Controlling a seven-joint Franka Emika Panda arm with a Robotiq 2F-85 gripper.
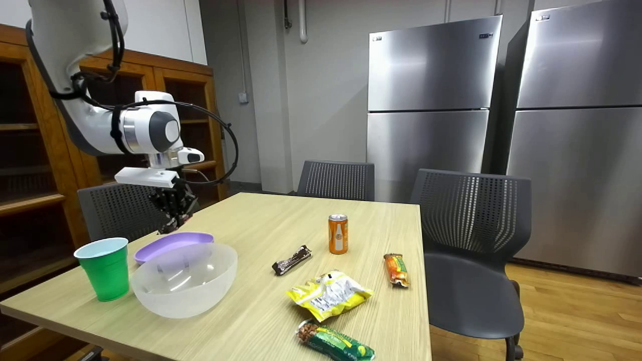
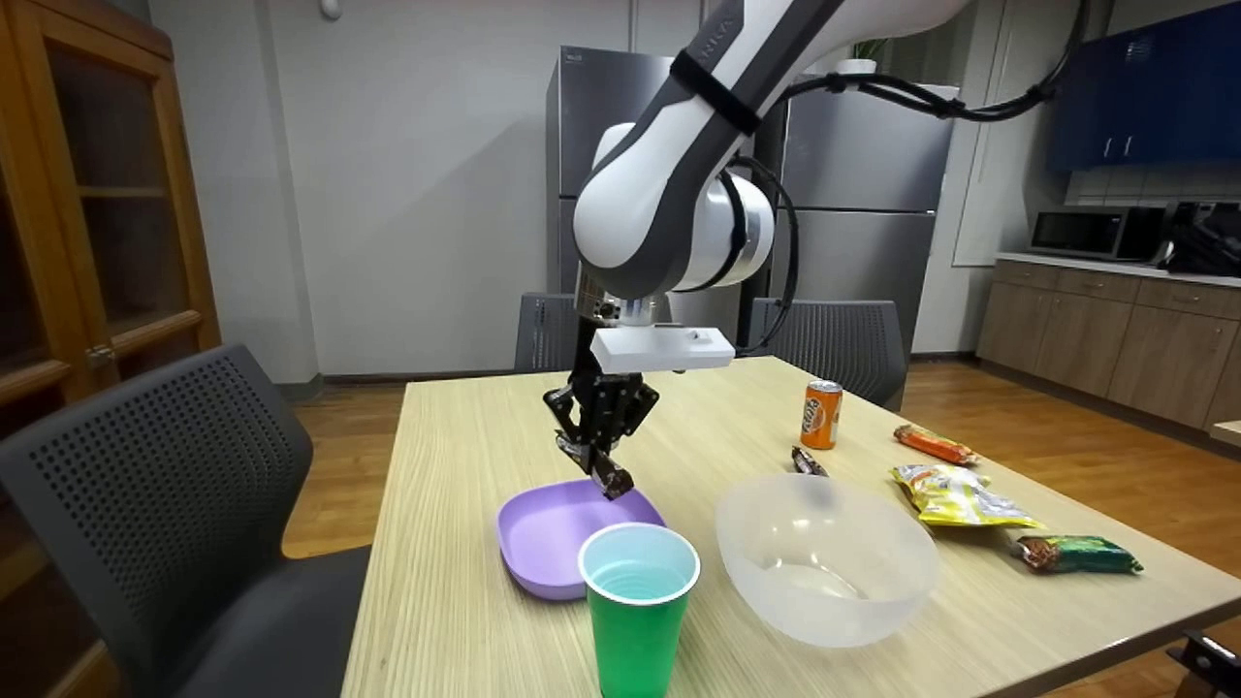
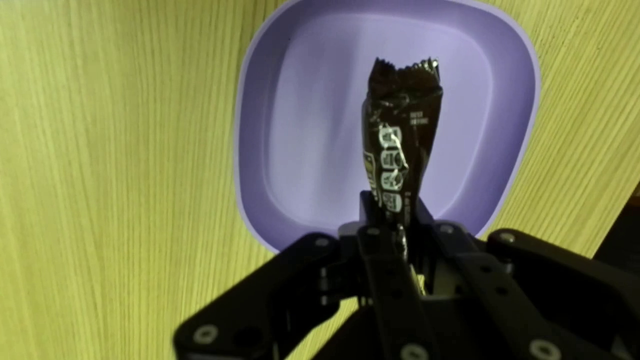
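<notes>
Brown bar (image 3: pixel 402 135), clasped by the gripper (image 3: pixel 396 209) above a purple plate (image 3: pixel 310 125), shows print only in the wrist view.

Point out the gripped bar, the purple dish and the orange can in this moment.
Gripped bar (image 3: pixel 401 142): wrist view, middle of its exposed length.
Purple dish (image 3: pixel 317 125): wrist view, bare inner floor.
Orange can (image 1: pixel 338 234): in an exterior view, middle of its side.

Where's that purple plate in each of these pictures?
In an exterior view: purple plate at left, partly behind the frosted bowl.
In an exterior view: purple plate below centre, partly behind the green cup.
Wrist view: purple plate at upper centre.
Shared landmark: gripper holding a wrapped bar.
</notes>
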